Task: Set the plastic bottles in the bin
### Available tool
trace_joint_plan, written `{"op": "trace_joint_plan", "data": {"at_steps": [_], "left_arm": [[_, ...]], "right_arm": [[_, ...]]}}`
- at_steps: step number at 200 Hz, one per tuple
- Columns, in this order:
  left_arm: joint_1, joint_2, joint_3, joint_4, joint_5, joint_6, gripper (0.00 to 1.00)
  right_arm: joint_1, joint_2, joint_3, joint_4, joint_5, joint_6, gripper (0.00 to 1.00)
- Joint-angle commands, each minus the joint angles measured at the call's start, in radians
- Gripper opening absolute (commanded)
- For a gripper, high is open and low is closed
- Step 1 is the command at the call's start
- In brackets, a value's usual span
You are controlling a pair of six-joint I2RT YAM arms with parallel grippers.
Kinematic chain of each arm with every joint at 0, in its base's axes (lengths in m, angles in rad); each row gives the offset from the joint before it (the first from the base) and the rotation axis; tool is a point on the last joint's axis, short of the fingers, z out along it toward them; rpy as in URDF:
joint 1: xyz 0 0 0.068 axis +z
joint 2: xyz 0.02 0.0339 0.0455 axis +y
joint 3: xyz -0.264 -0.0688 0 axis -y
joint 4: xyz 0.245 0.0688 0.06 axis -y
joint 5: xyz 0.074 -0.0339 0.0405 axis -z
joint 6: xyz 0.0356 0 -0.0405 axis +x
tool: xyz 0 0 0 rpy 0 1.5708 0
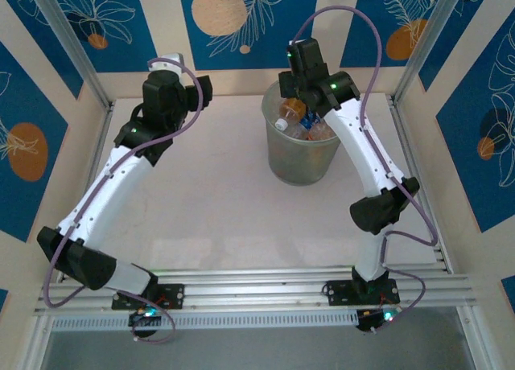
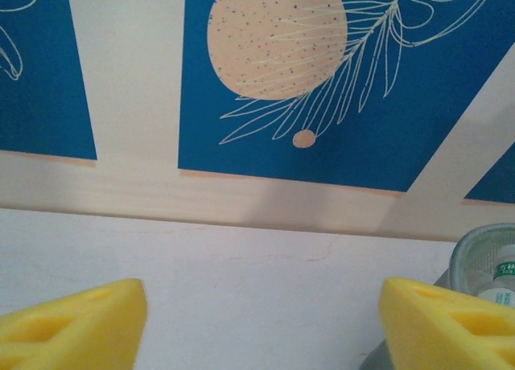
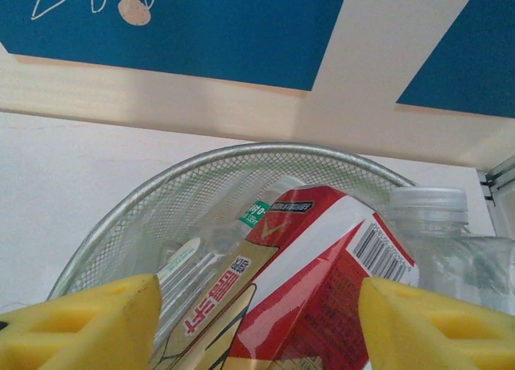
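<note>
Where the table's far side meets the back wall, the bin (image 1: 299,167) stands upright, a translucent grey-green round basket. It holds the plastic bottles (image 1: 294,111), clear and amber, with 1 red-and-white carton (image 3: 322,257) uppermost. The right arm arches over the rim, and the right gripper (image 3: 259,298) is spread wide above that carton, clamping nothing. The left gripper (image 2: 264,302) faces the wall beside the bin, agape and empty.
</note>
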Motion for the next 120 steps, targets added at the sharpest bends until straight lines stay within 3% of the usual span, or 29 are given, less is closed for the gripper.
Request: {"op": "trace_joint_plan", "data": {"at_steps": [1, 15, 73, 103, 120], "left_arm": [[0.025, -0.048, -0.017, 0.001, -0.036, 0.014, 0.87], [0.037, -0.076, -0.046, -0.003, -0.055, 0.022, 0.99], [0.086, -0.310, -0.341, -0.001, -0.185, 0.027, 0.99], [0.089, -0.486, -0.573, 0.053, -0.283, 0.072, 0.99], [0.093, -0.588, -0.708, 0.090, -0.326, 0.101, 0.99]], "right_arm": [[0.008, -0.083, 0.015, -0.010, 0.047, -0.004, 0.69], [0.014, -0.149, -0.060, 0.002, 0.075, 0.019, 0.71], [0.029, -0.650, -0.715, 0.136, 0.139, 0.231, 0.86], [0.029, -0.902, -1.045, 0.101, 0.235, 0.385, 1.00], [0.021, -1.023, -1.204, 0.094, 0.255, 0.444, 0.99]]}}
